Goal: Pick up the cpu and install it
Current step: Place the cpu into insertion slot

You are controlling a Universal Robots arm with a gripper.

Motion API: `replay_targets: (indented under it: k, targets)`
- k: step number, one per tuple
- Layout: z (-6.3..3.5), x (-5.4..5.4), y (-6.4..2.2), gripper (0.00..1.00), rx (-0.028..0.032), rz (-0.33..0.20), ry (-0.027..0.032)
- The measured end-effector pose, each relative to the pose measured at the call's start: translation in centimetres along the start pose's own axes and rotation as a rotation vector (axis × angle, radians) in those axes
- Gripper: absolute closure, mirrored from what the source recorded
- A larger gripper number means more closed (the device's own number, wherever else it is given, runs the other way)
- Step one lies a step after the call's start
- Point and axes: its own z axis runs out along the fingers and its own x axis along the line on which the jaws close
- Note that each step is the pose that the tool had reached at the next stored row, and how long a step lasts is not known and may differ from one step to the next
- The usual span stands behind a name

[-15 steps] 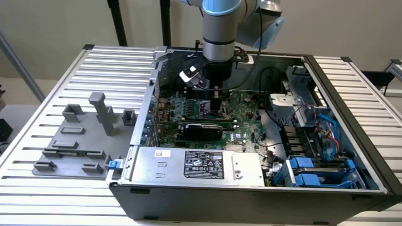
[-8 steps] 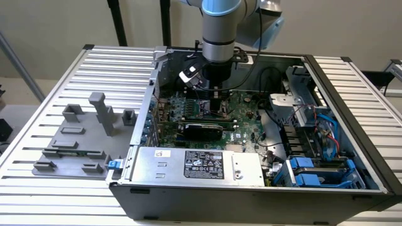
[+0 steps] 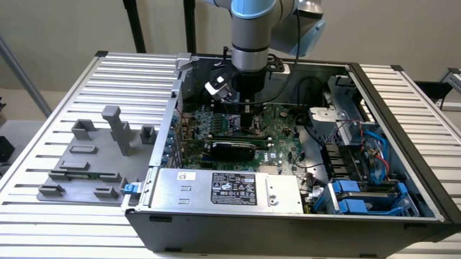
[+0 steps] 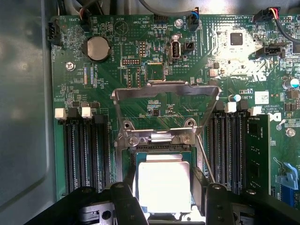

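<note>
Now, from the exterior view's left: the grey fixture (image 3: 90, 162) on the table (image 3: 129, 70) sits well apart from the work. Inside the open case (image 3: 288, 232), the arm (image 3: 251, 43) stands upright over the motherboard (image 3: 284, 135). In the wrist view, your 2 fingers (image 4: 213, 201) grip opposite edges of the cpu (image 4: 163, 185), which lies flat and square over the socket (image 4: 161, 149), the load plate (image 4: 166, 87) folded back clear. Whether it is seated you cannot tell. Memory slots (image 4: 86, 154) flank it closely, so sideways room is tight.
</note>
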Motion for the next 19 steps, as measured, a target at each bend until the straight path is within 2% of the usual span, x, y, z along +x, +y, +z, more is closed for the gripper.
replay_targets:
  k: [15,19]
  targets:
    - [0.19,0.02,0.12,0.45,0.0003,0.000,0.0008]
    - [0.20,0.03,0.16,0.45,0.0009,0.000,0.0040]
